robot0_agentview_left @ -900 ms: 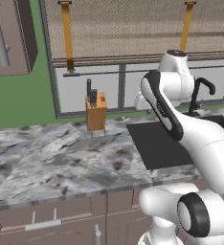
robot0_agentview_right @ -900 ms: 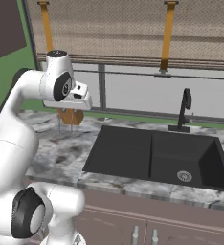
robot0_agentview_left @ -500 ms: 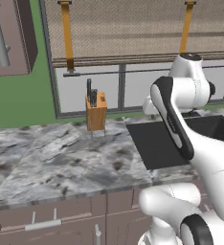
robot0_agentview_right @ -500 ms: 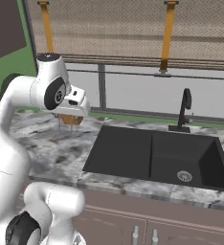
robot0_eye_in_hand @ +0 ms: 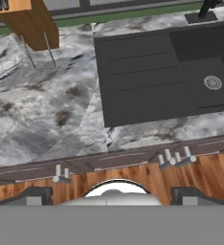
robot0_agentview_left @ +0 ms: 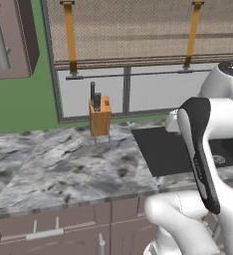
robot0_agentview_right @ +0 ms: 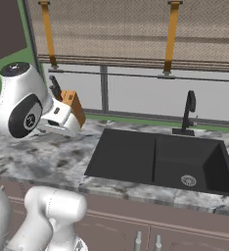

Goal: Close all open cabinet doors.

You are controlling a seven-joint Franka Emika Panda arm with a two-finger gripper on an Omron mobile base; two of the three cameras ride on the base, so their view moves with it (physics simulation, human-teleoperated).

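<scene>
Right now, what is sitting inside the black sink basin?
The black sink basin holds nothing visible, just a round silver drain on its floor. Its near wall hides the front strip of the floor in the right base view.

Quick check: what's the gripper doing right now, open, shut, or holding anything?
Gripper: open and holding nothing; in the hand view its fingertips stand wide apart, high above the floor in front of the marble counter and black sink.
</scene>
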